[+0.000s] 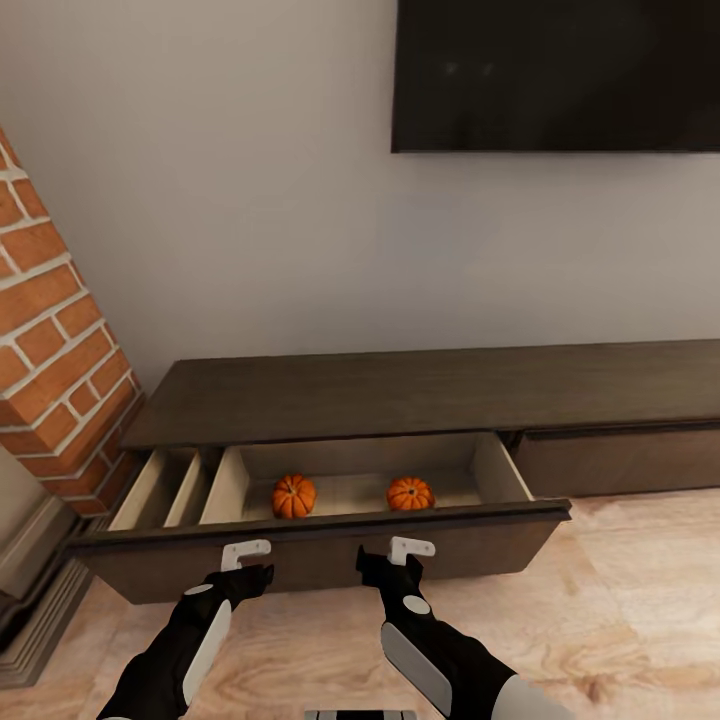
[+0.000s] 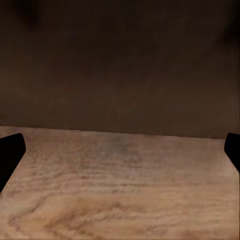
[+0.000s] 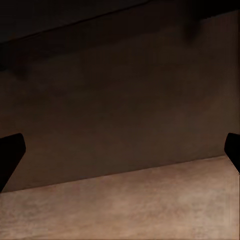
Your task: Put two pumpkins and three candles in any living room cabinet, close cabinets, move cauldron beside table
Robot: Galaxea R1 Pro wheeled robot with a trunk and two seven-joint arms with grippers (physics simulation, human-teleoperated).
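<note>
Two orange ribbed pumpkins (image 1: 294, 496) (image 1: 410, 493) lie side by side in the pulled-out drawer of the dark-brown cabinet (image 1: 400, 390). The drawer's inside is pale beige. My left gripper (image 1: 246, 556) and right gripper (image 1: 410, 550) are low in front of the dark drawer front (image 1: 320, 560), close against it, below the pumpkins. Both are open and hold nothing. In the left wrist view the left gripper (image 2: 120, 155) faces the drawer front above the floor, fingers wide apart. The right gripper (image 3: 120, 155) faces the same dark panel. The candles, cauldron and table are out of view.
A red brick fireplace (image 1: 50, 340) stands at the left, close to the cabinet's end. A dark TV (image 1: 560, 75) hangs on the wall above. The cabinet's right drawer (image 1: 620, 460) is shut. Light wood floor (image 1: 620, 600) spreads to the right.
</note>
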